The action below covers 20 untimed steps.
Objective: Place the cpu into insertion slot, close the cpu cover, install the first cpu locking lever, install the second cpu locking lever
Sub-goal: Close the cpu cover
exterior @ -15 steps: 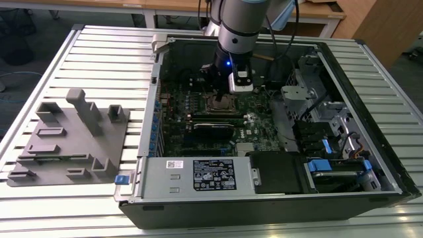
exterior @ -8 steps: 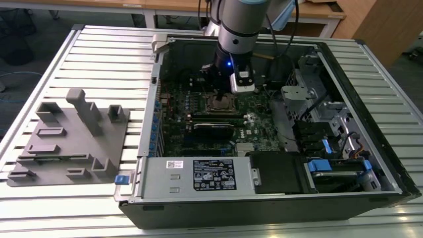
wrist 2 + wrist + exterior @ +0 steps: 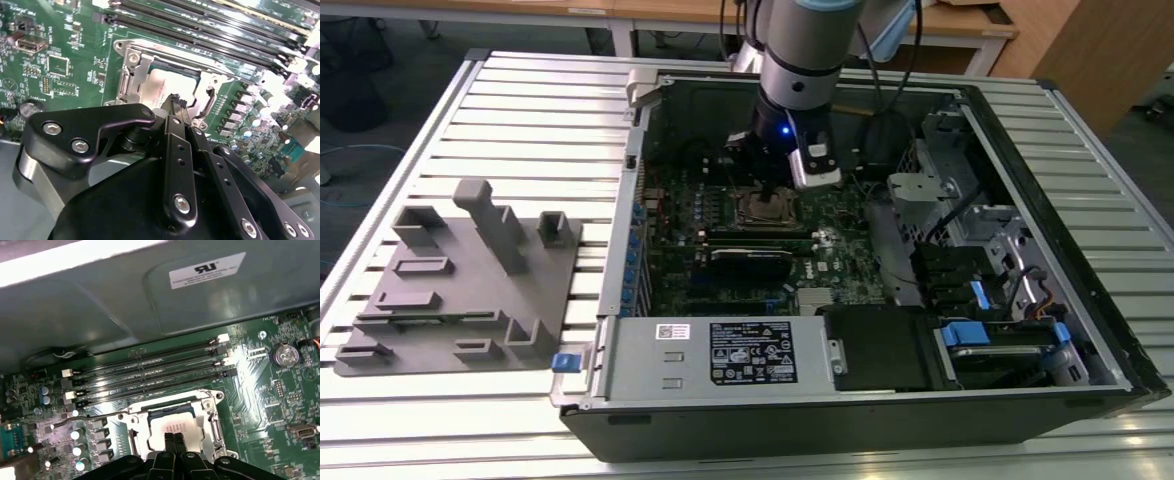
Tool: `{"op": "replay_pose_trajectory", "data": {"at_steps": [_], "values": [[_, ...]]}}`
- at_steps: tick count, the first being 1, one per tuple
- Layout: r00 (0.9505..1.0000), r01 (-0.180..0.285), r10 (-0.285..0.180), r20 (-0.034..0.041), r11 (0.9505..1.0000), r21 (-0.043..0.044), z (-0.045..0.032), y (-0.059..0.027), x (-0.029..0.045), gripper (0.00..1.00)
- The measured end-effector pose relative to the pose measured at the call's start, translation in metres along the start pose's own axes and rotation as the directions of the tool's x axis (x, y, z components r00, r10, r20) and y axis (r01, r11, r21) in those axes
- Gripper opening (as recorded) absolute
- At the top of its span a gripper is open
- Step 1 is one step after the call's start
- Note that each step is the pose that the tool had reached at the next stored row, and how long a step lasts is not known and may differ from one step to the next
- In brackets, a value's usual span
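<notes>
In both wrist views the cpu [image 3: 172, 424] [image 3: 165, 85] lies flat in the insertion slot [image 3: 767, 210], its dull silver top showing through the cut-out. The cpu cover [image 3: 212, 422] [image 3: 132, 80] is down around it as a silvery frame. A thin wire locking lever [image 3: 85, 418] sticks out sideways from the socket across the board, apart from the frame. My gripper [image 3: 174, 437] [image 3: 176, 102] [image 3: 765, 192] hangs just over the socket's near edge. Its two black fingers are pressed together with nothing between them.
Several long black memory slots [image 3: 150, 370] run beside the socket, with the grey case wall [image 3: 100, 315] beyond them. A coin battery [image 3: 284, 355] sits on the green board. In the exterior view a grey parts fixture [image 3: 454, 280] stands left of the case, near the power supply [image 3: 720, 350].
</notes>
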<state>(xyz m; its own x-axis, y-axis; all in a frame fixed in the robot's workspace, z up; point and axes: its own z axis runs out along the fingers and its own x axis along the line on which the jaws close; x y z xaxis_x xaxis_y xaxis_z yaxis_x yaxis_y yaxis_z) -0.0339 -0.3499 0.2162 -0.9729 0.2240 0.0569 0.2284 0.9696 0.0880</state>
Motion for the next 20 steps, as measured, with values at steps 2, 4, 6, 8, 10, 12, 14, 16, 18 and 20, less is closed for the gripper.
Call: {"op": "replay_pose_trajectory", "data": {"at_steps": [2,4,6,8,10,12,14,16,18,20], "values": [[0.9998,0.021,-0.021,0.0076,0.9998,-0.0018,0.0005,-0.0001,0.0,0.11],[0.9991,0.041,-0.041,0.0151,0.9992,-0.0028,0.0011,-0.0002,-0.0001,0.11],[0.9978,0.061,-0.061,0.0237,0.9981,-0.0038,0.0017,-0.0002,-0.0001,0.11],[0.9959,0.085,-0.084,0.0326,0.9964,-0.0044,0.0024,-0.0003,-0.0001,0.11],[0.9933,0.109,-0.109,0.04,0.994,-0.0045,0.0031,-0.0003,-0.0002,0.11],[0.9899,0.134,-0.134,0.0467,0.9909,-0.0044,0.0037,-0.0004,-0.0002,0.11],[0.9884,0.145,-0.144,0.0471,0.9895,-0.0024,0.0041,-0.0003,-0.0003,0.11],[0.9882,0.145,-0.145,0.0484,0.9894,0.0136,0.004,-0.0004,-0.0001,0.11],[0.9881,0.144,-0.145,0.0498,0.9891,0.0308,0.004,-0.0005,0.0,0.11],[0.9881,0.144,-0.146,0.0502,0.9889,0.036,0.0041,-0.0006,0.0001,0.11]]}}
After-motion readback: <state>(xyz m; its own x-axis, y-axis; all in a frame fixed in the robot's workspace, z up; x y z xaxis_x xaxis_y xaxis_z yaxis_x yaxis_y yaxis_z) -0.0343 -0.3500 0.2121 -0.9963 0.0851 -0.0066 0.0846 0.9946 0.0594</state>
